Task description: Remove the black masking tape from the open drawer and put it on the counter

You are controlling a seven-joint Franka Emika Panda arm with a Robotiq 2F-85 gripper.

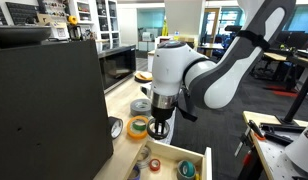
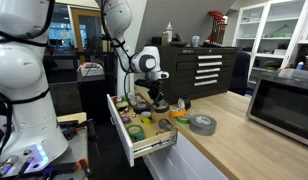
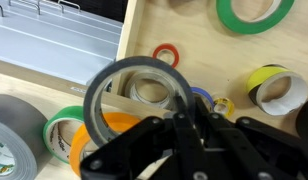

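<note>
My gripper [image 3: 179, 125] is shut on the rim of the black masking tape [image 3: 102, 85], a dark ring held roughly flat in the air. In the wrist view it hangs over the edge between the open drawer [image 3: 134, 40] and the counter [image 3: 19, 82]. In both exterior views the gripper [image 1: 159, 126] [image 2: 154, 101] points down just above the drawer's [image 1: 202, 160] [image 2: 122, 128] inner end, beside the counter [image 1: 122, 100] [image 2: 239, 140]. The tape itself shows there as a dark ring at the fingertips.
Grey [image 3: 12, 128], green [image 3: 62, 130] and orange [image 3: 119, 128] rolls lie on the counter right below the held tape. The drawer holds a green ring [image 3: 256, 12], a red ring [image 3: 166, 54], a yellow-black roll [image 3: 269, 85] and small rings. A black cabinet [image 1: 44, 110] stands on the counter.
</note>
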